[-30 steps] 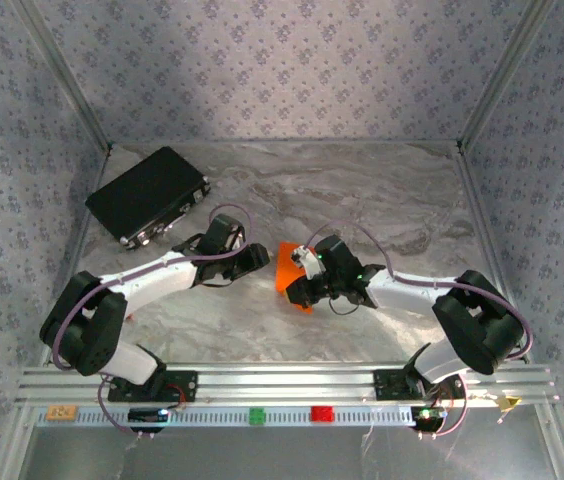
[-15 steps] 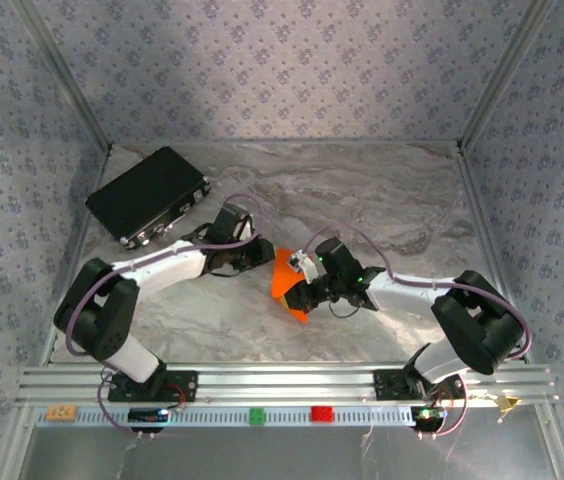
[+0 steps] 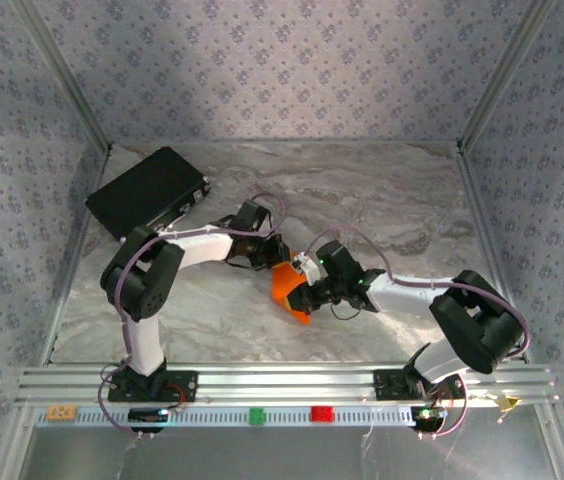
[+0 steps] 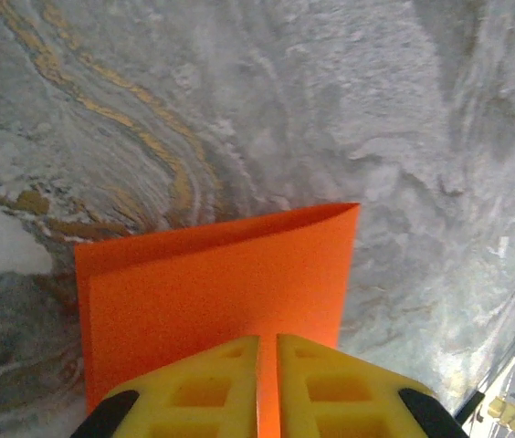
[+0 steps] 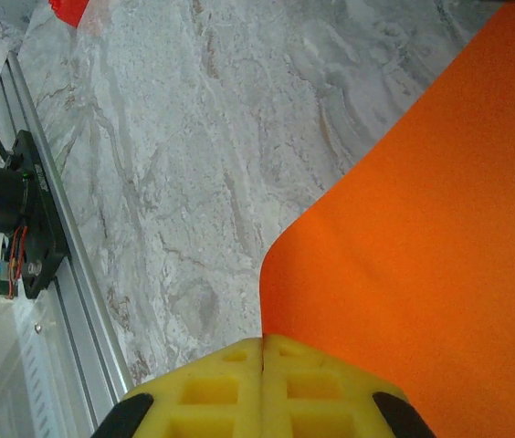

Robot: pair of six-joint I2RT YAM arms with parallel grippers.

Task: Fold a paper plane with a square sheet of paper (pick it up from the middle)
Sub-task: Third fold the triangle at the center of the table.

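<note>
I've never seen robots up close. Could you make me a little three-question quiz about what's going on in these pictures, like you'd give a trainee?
1. True or false: the orange sheet of paper is lying flat and untouched on the table.
2. How many tools are pinching the sheet? A) none B) one C) two
3. Fill in: the black case sits toward the far ___ corner of the table.

Key
1. False: it is bent and held.
2. B: the right tool is shut on it, the left tool is still closing.
3. Left.
</note>
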